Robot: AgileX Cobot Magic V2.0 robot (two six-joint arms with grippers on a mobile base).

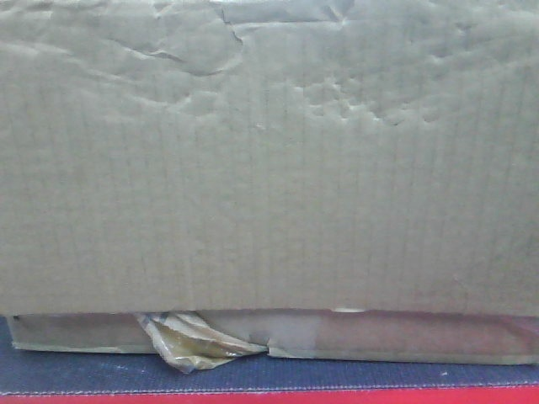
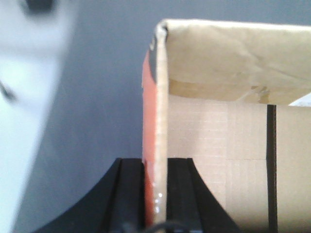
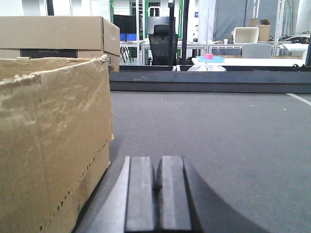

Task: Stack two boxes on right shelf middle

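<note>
Plainly, left gripper (image 2: 155, 167) pinches wall of box (image 2: 233, 63).

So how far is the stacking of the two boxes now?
Done: no stack and no shelf can be seen yet. In hand: the left gripper is shut on a box wall. The right gripper is shut and empty, beside a torn box on the grey surface. Left: lifting and stacking both boxes.
</note>
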